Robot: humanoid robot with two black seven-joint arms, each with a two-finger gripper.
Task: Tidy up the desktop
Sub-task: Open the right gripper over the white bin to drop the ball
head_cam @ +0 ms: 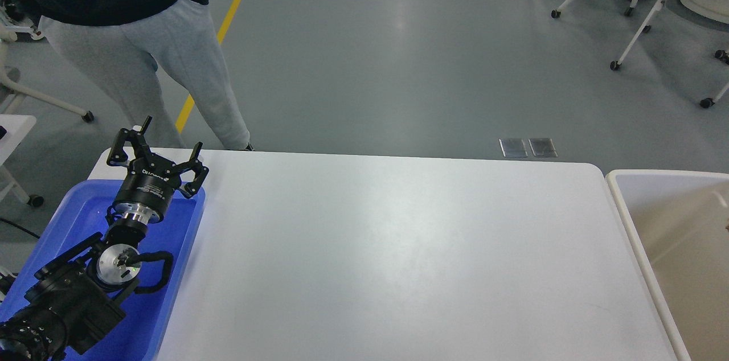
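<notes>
End effector status first: our left end effector (158,147) sits at the left of the frame, above the far end of the blue tray (171,270), with its fingers spread apart and nothing between them. Our right end effector does not appear in this view, so we cannot report its condition.

Nearest to us, at lower left, our left arm (68,298) lies over the tray. No item is visible in the exposed parts of the tray; the part under the arm is hidden.

Across the centre of the frame runs the table (398,247), the desktop to be tidied. Its white surface shows no loose objects. At the right edge stands the beige bin (626,218); the visible part of its interior shows no contents.

We judge the tidying to be finished or nearly so. To complete the current step well, we lift the arm clear of the tray walls before retracting, keep the fingers spread to avoid snagging the rim, and move slowly.

Beyond the table, at upper left, a person (142,48) stands near its far edge; we hold the arm well inside that edge. Wheeled chairs (626,2) stand at upper right.
</notes>
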